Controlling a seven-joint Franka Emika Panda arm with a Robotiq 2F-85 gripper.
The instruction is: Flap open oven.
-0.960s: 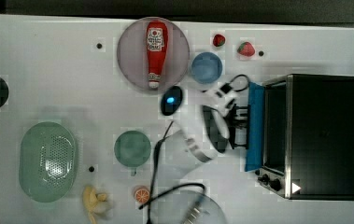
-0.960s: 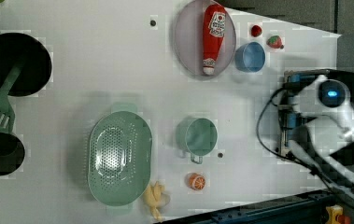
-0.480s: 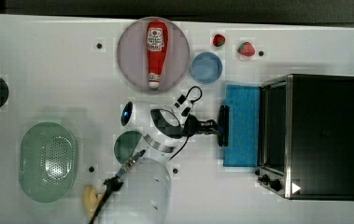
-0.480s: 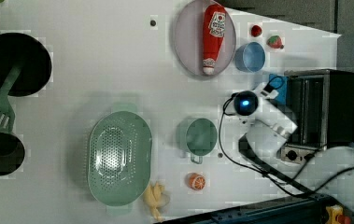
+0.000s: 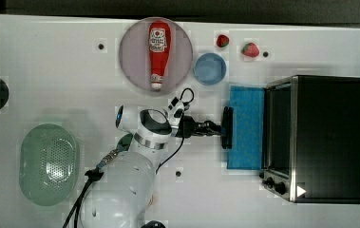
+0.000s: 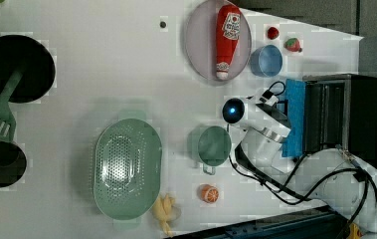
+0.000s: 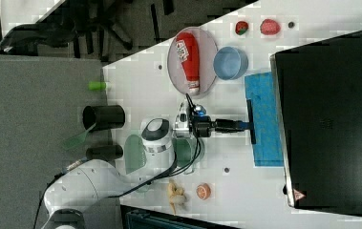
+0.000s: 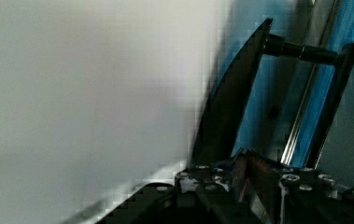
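Reading the top view from its left to its right, the green colander point(image 5: 48, 164) lay near the left edge of the white bench point(image 5: 49, 71), well apart from the work, and the purple plate point(image 5: 135, 57) with the ketchup bottle point(image 5: 158, 52) on it sat toward the far edge, equally clear of the arm. The blue bowl point(image 5: 210, 69) stood just beyond the door's far corner, near it but not touching, and two small red fruits point(image 5: 250, 49) lay farther back. The arm reached across the middle of the bench toward the top view's right, its wrist level and low, because the bar handle point(image 5: 226, 127) had come to sit out in front of the oven point(image 5: 327, 137) near bench height. The gripper point(image 5: 218, 128) met that handle at about its middle; the fingers appeared clenched on the bar, though whether they truly pinched it or only pressed against it could not be told for certain from these views. A hold at the middle would keep the door from twisting on its hinge as it swung. The blue glass door point(image 5: 246, 127) lay folded down nearly flat, reaching from the oven's silver frame toward the arm, so the opening looked all but done. The oven itself stood at the right end of the bench, its knobs point(image 5: 275, 183) at the near corner of its front.
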